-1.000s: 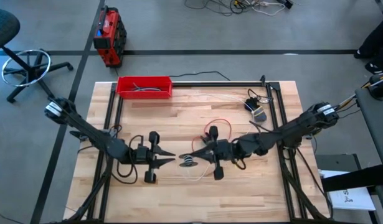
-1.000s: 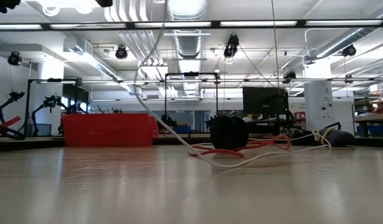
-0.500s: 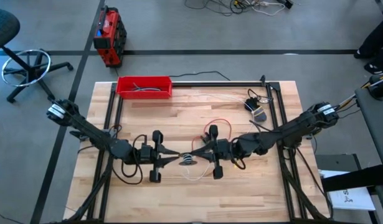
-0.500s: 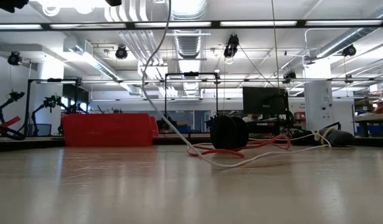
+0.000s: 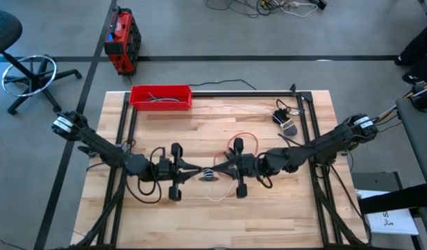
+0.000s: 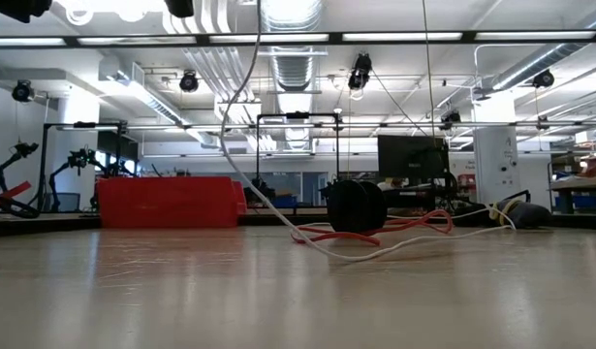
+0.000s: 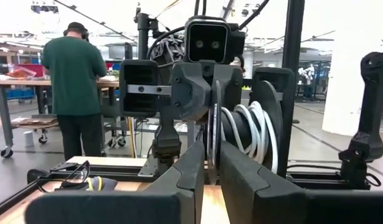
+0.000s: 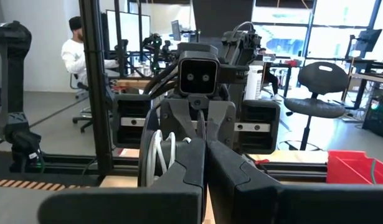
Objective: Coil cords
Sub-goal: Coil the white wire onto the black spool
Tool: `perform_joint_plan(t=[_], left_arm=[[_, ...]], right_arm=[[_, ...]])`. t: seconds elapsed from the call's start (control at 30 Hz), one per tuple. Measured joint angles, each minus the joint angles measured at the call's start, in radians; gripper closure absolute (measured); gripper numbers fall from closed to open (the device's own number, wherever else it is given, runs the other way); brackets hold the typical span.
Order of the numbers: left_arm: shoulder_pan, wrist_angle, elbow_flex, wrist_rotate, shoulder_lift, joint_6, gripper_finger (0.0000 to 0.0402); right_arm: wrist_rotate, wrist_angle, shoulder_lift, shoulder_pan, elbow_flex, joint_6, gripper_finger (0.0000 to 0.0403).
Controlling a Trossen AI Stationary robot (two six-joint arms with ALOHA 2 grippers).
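Note:
The white cord point(image 5: 214, 195) is partly wound on a black spool point(image 5: 208, 173) with disc-shaped ends, held in the air over the table's middle. From the spool the cord hangs slack point(image 6: 241, 136) down to the table. My left gripper point(image 5: 194, 171) and my right gripper point(image 5: 220, 170) face each other, both shut on the spool. The red cord point(image 5: 245, 139) lies loose on the table just beyond, beside its own black round piece point(image 6: 356, 206), which stands on its edge. My left gripper pinches the rim of one thin disc of the spool point(image 7: 214, 127) between its two fingers, level, from the table's left. The spool is lifted clear, with the white coils point(image 7: 248, 130) beside that disc. My right gripper pinches the spool from the opposite side, level, from the table's right, its shut fingers point(image 8: 223, 163) next to the white coils point(image 8: 164, 155). Its fingers hide the exact part. The spool is clear of the table.
A red tray point(image 5: 161, 96) with dark cables stands at the far left. A small black item point(image 5: 285, 123) lies at the far right. Black frame rails point(image 5: 314, 132) run along both sides of the table. People stand in the room beyond point(image 7: 76, 68).
My left gripper has moved toward the table's right edge and a little toward the far edge, up to the spool in my right gripper. The hanging white cord has swayed slightly.

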Motion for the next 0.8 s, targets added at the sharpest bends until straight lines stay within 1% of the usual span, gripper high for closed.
perform_joint_plan(t=[0.17,0.3,0.37,0.5,0.63,0.7,0.8], left_arm=[[0.012,0.0,0.0,0.009,0.0,-0.003,0.0376],[0.023,-0.001,0.0,0.099,0.0,0.001,0.039],[0.029,0.0,0.0,0.126,0.0,0.001,0.0398],[0.035,0.004,0.0,0.125,0.001,0.002,0.04],[0.033,0.021,0.0,0.085,0.0,0.023,0.04],[0.034,0.027,0.0,0.081,-0.011,0.035,0.0401],[0.034,0.04,0.0,0.052,-0.042,0.049,0.0401]], right_arm=[[0.003,0.0,0.0,-0.002,0.0,0.0,0.0403],[-0.007,0.0,0.0,-0.007,0.0,0.0,0.0403],[-0.011,0.001,0.0,-0.008,0.0,0.0,0.0403],[-0.009,0.001,0.0,-0.009,0.0,0.0,0.0403],[-0.003,0.003,0.0,-0.01,0.002,-0.005,0.0402],[0.0,0.006,0.0,-0.01,0.002,-0.009,0.0395],[0.0,-0.006,-0.005,-0.01,0.004,0.012,0.0373]])
